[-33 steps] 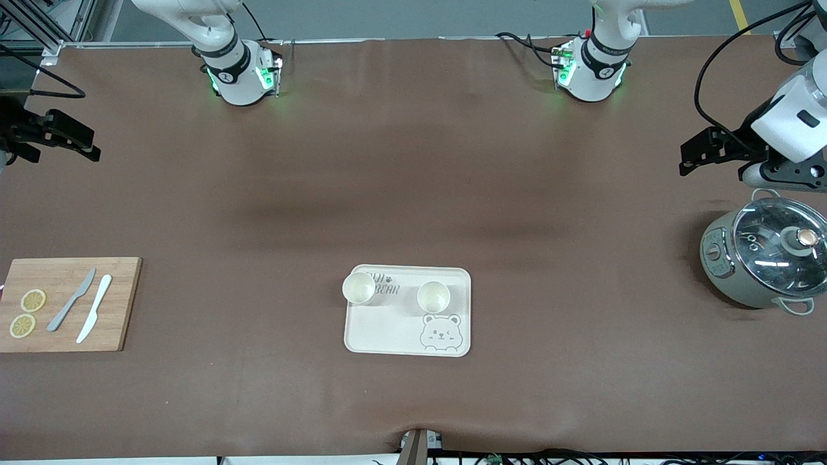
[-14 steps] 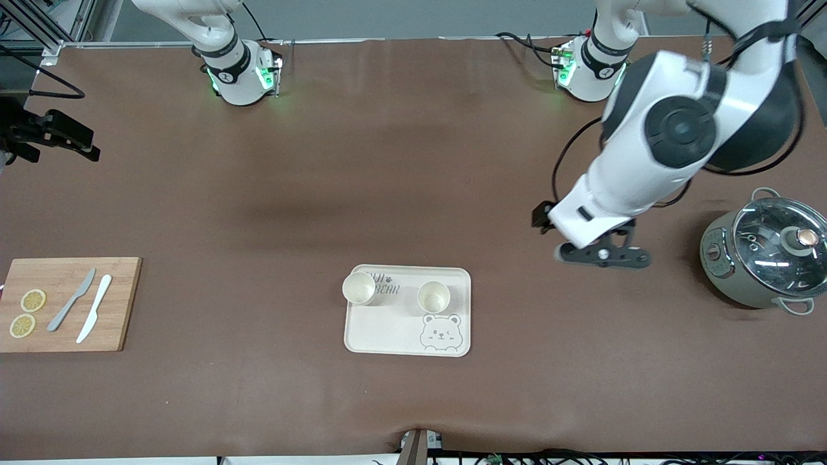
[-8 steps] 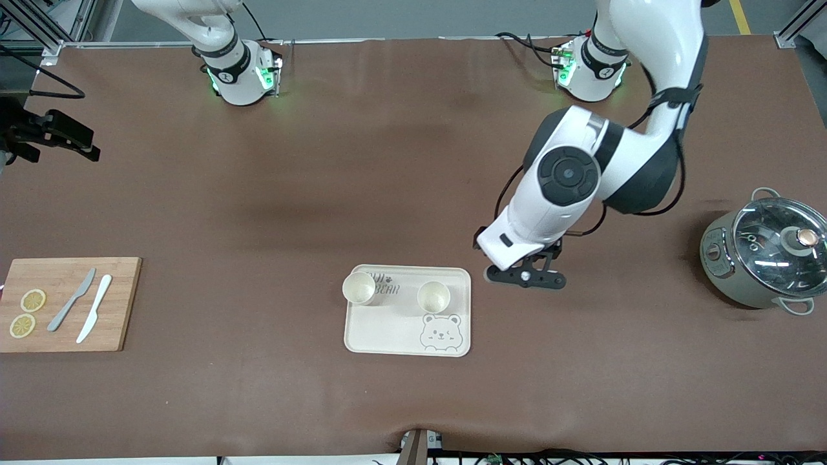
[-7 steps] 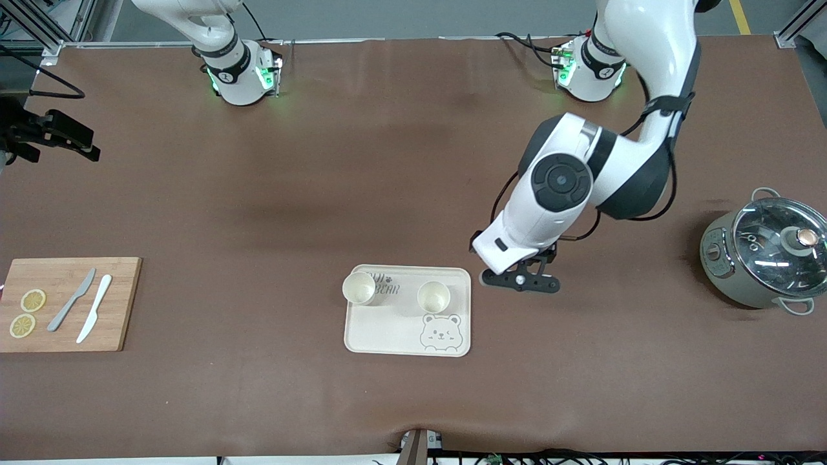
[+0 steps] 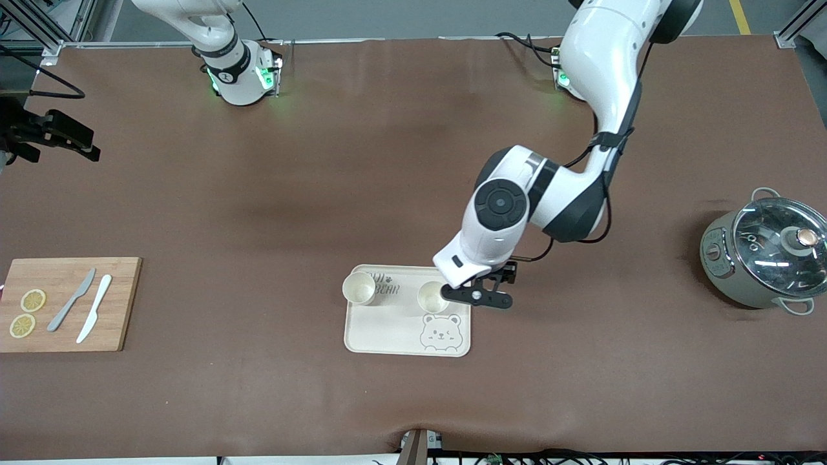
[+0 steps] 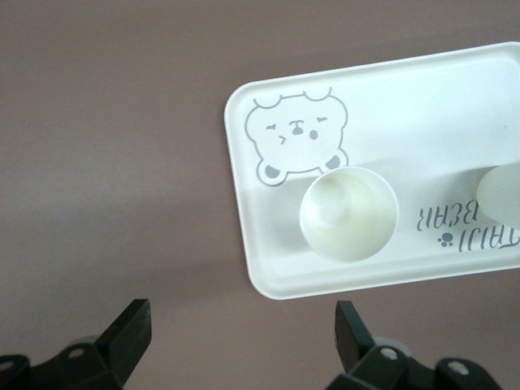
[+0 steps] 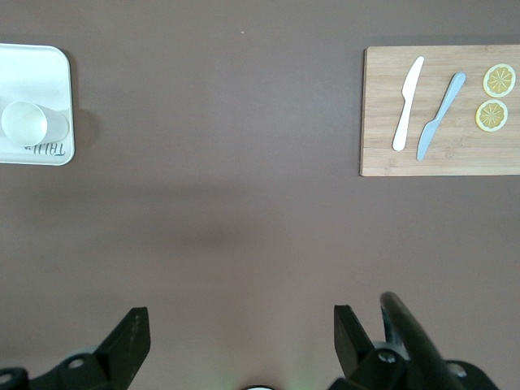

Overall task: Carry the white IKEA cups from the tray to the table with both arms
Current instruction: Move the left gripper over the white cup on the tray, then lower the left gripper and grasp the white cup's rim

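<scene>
Two white IKEA cups stand upright on the cream bear tray (image 5: 387, 332). One cup (image 5: 359, 287) is toward the right arm's end. The other cup (image 5: 430, 298) is toward the left arm's end and partly covered by the left hand. My left gripper (image 5: 478, 298) is open and empty, over the tray's edge beside that cup. In the left wrist view that cup (image 6: 349, 213) lies just ahead of the left gripper (image 6: 240, 341), and the second cup (image 6: 500, 191) shows at the edge. My right gripper (image 5: 81, 141) waits open, high over the table's right-arm end, and is empty in its wrist view (image 7: 241, 345).
A wooden cutting board (image 5: 116, 303) with two knives and two lemon slices lies at the right arm's end, also in the right wrist view (image 7: 455, 154). A grey pot with a glass lid (image 5: 765, 258) stands at the left arm's end.
My left arm has swung from beside the pot across to the tray and come down next to the cup. The right arm and both cups have not moved.
</scene>
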`<move>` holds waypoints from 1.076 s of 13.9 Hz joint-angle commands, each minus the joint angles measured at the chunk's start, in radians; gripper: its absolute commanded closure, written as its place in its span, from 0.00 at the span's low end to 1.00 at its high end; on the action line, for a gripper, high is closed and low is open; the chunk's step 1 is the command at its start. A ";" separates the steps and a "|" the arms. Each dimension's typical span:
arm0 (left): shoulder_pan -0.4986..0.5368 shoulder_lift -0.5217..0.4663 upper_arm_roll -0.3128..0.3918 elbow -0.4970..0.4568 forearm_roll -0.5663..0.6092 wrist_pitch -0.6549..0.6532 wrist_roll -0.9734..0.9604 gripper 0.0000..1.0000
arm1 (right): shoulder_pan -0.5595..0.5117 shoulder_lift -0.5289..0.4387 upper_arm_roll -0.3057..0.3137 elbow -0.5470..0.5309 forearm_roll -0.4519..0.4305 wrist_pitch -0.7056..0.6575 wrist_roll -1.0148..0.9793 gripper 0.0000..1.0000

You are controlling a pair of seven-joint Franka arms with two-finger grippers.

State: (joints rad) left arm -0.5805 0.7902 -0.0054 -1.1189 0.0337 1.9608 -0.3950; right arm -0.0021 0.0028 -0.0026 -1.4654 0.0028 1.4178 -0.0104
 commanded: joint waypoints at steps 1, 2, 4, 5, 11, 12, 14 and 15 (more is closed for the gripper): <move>-0.016 0.082 0.018 0.079 0.018 0.036 -0.016 0.00 | -0.022 -0.018 0.015 -0.019 -0.001 0.001 -0.011 0.00; -0.024 0.104 0.018 0.082 0.018 0.064 -0.016 0.00 | -0.024 -0.018 0.015 -0.019 -0.001 0.001 -0.011 0.00; -0.029 0.138 0.019 0.091 0.018 0.107 -0.018 0.00 | -0.024 -0.018 0.013 -0.019 0.000 0.001 -0.011 0.00; -0.029 0.150 0.019 0.102 0.018 0.110 -0.018 0.00 | -0.024 -0.018 0.013 -0.019 0.000 0.001 -0.011 0.00; -0.027 0.204 0.021 0.122 0.018 0.176 -0.018 0.00 | -0.039 -0.017 0.013 -0.016 0.000 0.000 -0.010 0.00; -0.027 0.205 0.021 0.122 0.018 0.191 -0.018 0.00 | -0.044 -0.015 0.013 -0.013 0.002 0.000 -0.010 0.00; -0.027 0.222 0.021 0.122 0.018 0.210 -0.018 0.00 | -0.042 -0.014 0.013 -0.009 0.002 0.000 -0.008 0.00; -0.027 0.224 0.022 0.122 0.018 0.225 -0.018 0.00 | -0.041 -0.014 0.013 -0.009 0.002 0.000 -0.008 0.00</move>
State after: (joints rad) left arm -0.5932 0.9799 -0.0021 -1.0433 0.0337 2.1674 -0.3965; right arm -0.0230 0.0028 -0.0048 -1.4656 0.0029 1.4177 -0.0104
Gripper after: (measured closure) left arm 0.000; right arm 0.000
